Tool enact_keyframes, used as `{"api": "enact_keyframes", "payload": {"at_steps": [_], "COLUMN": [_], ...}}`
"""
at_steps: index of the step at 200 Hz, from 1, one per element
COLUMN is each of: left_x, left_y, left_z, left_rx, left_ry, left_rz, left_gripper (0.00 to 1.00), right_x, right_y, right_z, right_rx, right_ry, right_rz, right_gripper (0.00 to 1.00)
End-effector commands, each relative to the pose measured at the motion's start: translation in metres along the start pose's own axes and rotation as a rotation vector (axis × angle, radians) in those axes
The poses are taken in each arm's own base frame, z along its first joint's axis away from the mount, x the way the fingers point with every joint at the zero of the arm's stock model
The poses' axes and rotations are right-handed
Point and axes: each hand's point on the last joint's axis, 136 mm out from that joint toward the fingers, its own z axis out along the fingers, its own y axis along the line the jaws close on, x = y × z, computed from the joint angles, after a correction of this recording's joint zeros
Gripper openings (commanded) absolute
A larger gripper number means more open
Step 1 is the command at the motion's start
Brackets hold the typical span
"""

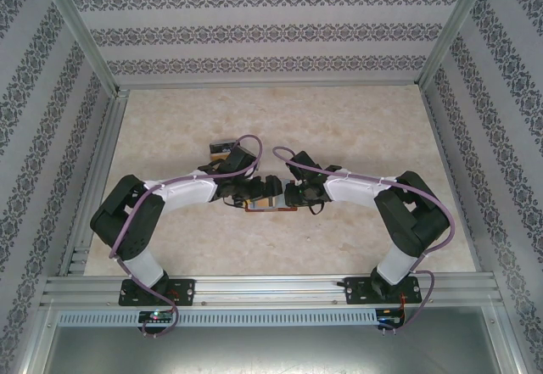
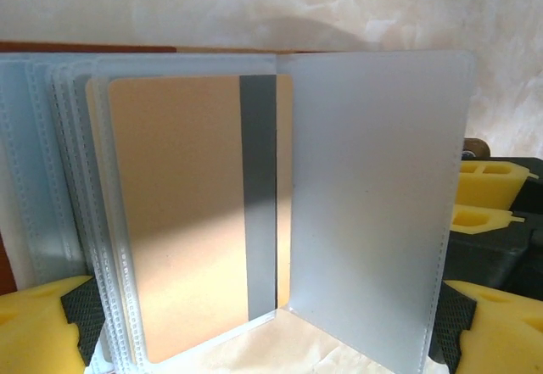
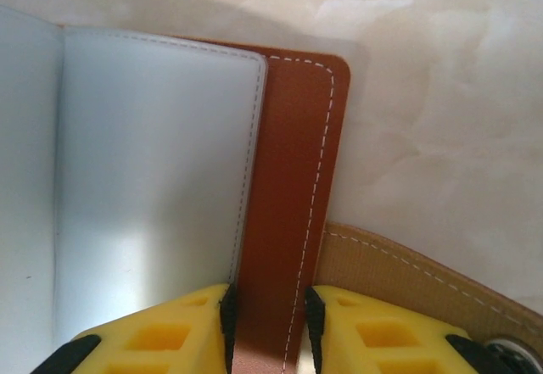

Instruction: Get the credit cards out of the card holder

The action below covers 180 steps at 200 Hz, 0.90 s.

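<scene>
The card holder (image 1: 270,208) lies open on the table between both grippers. In the right wrist view my right gripper (image 3: 270,332) is partly open over the edge of its reddish-brown leather cover (image 3: 297,179), beside a bluish inner page (image 3: 153,179). In the left wrist view its frosted plastic sleeves (image 2: 373,196) stand fanned open. One sleeve holds a tan credit card (image 2: 178,213) with a grey stripe. My left gripper (image 2: 267,344) is open, its yellow fingers (image 2: 34,327) wide apart on either side of the sleeves' lower edge. The right gripper's yellow fingers (image 2: 488,189) show behind the sleeves.
A tan side tab (image 3: 424,282) with a snap sticks out from under the cover. A small box (image 1: 222,147) sits on the table just behind the left gripper (image 1: 270,189). Metal frame rails and patterned walls enclose the marbled table (image 1: 356,128).
</scene>
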Motion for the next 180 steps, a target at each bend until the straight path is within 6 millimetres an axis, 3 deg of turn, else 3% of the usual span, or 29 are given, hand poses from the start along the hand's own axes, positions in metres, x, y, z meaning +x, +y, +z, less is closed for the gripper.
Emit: {"api": "enact_keyframes", "payload": {"at_steps": [1, 55, 85, 133, 180], "left_x": [-0.004, -0.008, -0.010, -0.011, -0.011], "left_y": [-0.019, -0.030, -0.021, -0.001, 0.005], "left_z": [-0.013, -0.029, -0.042, -0.053, -0.046], "left_rx": [0.030, 0.041, -0.007, -0.068, -0.068], "left_ry": [-0.018, -0.040, -0.060, -0.090, -0.088], "left_rz": [0.066, 0.103, 0.108, 0.089, 0.068], "left_gripper": [0.99, 0.99, 0.99, 0.99, 0.96], "right_x": [0.015, 0.012, 0.008, -0.015, -0.035], "right_y": [-0.004, -0.005, -0.010, -0.021, -0.008], "right_z": [0.012, 0.010, 0.002, -0.035, -0.066], "right_rx": [0.001, 0.001, 0.015, 0.020, -0.027], "right_ry": [0.067, 0.058, 0.039, -0.057, -0.142], "right_rz": [0.023, 0.031, 0.033, 0.058, 0.068], "right_gripper": [0.34, 0.39, 0.40, 0.40, 0.39]}}
